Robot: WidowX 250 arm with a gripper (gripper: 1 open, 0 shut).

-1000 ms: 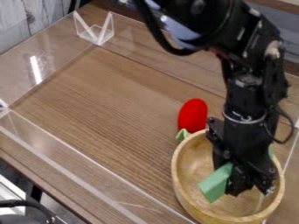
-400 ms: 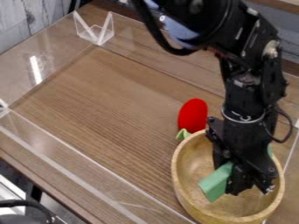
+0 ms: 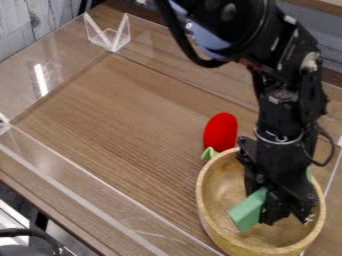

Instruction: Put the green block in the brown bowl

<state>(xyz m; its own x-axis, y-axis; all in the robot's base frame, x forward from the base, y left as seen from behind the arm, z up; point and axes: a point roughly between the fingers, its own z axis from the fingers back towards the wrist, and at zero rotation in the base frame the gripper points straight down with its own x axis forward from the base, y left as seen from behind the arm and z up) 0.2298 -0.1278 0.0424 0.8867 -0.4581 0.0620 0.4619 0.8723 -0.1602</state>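
Gripping green block (image 3: 249,210) inside brown bowl (image 3: 214,214), end effector (image 3: 273,207) closed; wood-grain table (image 3: 120,110), clear walls

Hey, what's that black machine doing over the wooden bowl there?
A black robot arm is reaching straight down into the large round tan wooden bowl at the near right of the wood-grain table. Its fingers are shut on a small mint-green rectangular block, holding it tilted inside the bowl, not yet let go. A red rounded item with a green stem lies on the table just behind the bowl.
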